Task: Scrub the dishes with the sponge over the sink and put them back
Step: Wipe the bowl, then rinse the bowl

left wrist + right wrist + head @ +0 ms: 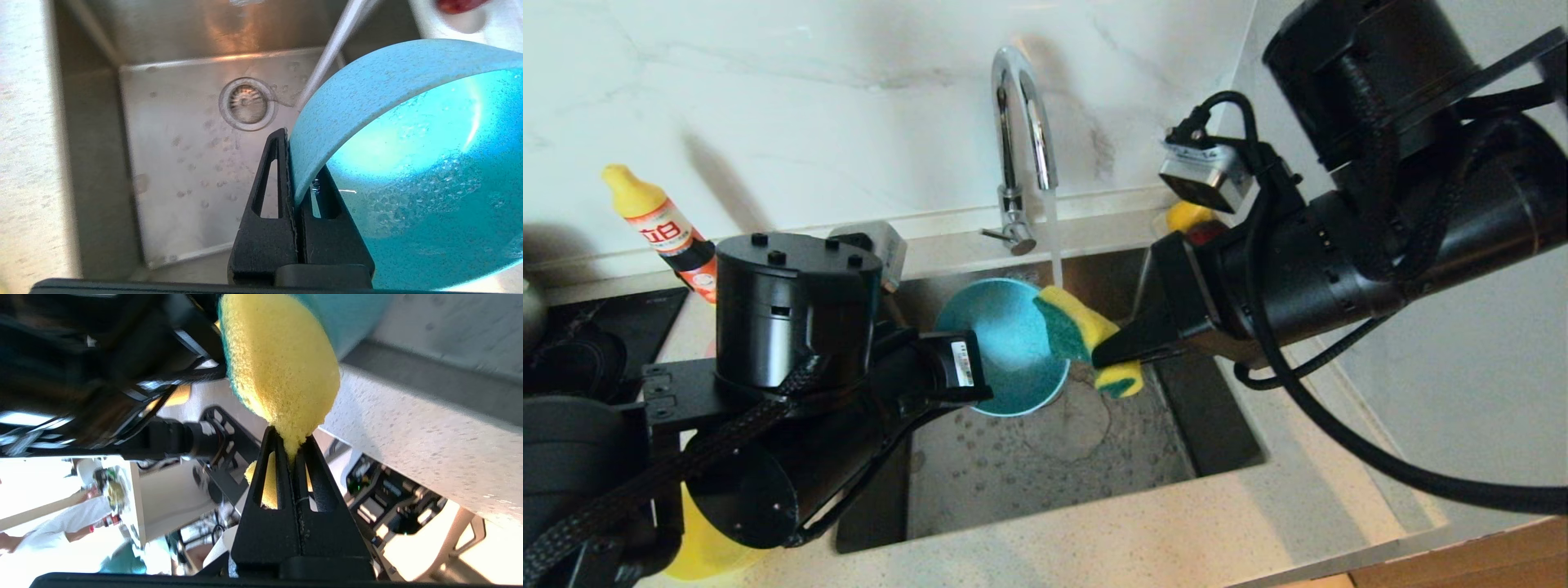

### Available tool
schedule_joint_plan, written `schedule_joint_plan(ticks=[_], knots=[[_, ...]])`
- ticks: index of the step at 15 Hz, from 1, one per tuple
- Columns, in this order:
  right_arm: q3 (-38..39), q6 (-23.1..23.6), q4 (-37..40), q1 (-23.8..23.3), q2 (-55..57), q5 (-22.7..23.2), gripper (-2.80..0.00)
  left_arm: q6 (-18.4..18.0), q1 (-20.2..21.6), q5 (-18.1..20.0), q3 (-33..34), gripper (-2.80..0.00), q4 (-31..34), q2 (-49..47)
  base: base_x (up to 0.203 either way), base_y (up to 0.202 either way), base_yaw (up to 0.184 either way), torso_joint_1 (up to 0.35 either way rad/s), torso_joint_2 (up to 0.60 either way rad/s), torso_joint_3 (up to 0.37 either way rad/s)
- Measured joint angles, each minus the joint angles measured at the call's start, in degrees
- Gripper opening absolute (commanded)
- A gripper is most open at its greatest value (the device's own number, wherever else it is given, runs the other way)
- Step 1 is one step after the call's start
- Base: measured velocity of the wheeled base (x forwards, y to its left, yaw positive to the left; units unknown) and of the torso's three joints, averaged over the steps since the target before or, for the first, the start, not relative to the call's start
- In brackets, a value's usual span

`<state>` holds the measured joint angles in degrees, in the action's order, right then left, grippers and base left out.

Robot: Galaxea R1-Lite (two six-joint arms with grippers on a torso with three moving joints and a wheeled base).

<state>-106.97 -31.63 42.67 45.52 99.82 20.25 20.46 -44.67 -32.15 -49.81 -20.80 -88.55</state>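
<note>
- My left gripper [295,179] is clenched on the rim of the small round light blue plastic bowl [1005,343], holding it tilted on edge above the square stainless-steel sink [1045,465].
- My right gripper [292,451] pinches the yellow foam sponge with a green scouring layer [1082,335], its green face above the bowl's rim.
- Water runs from the curved chrome tap [1021,147] beside the sponge.
- A yellow-capped detergent bottle [658,224] stands on the counter to the left.
</note>
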Motion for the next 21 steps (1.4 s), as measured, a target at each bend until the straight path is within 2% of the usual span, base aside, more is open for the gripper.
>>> schedule_joint_plan(ticks=[4,8,10,12,13,21], knots=[[0.06,0.38,0.07,-1.98,-4.86,0.0,-2.8,-0.01,3.13,1.26,-0.1,-2.8,3.14,-2.33,0.0,0.0,0.0,0.0,0.0,0.0],[1.55,0.91,0.79,-2.58,-7.77,-0.05,-2.8,2.3,5.61,9.55,-2.63,-2.8,11.77,-4.97,0.0,0.0,0.0,0.0,0.0,0.0],[3.55,1.15,0.3,-2.66,-8.95,0.06,-2.8,7.12,6.78,14.17,-7.3,-2.8,18.69,-6.49,0.0,0.0,0.0,0.0,0.0,0.0],[5.24,1.7,0.1,-2.66,-9.88,0.23,-2.8,13.68,8.24,18.71,-12.64,-2.8,24.68,-9.1,0.0,0.0,0.0,0.0,0.0,0.0],[5.86,2.07,0.08,-2.63,-10.22,0.28,-2.8,16.46,8.77,19.75,-14.72,-2.8,26.19,-10.85,0.0,0.0,0.0,0.0,0.0,0.0],[9.48,2.4,-0.09,-2.5,-12.2,0.97,-2.8,26.95,12.29,20.8,-23.85,-2.8,26.73,-20.93,0.0,0.0,0.0,0.0,0.0,0.0]])
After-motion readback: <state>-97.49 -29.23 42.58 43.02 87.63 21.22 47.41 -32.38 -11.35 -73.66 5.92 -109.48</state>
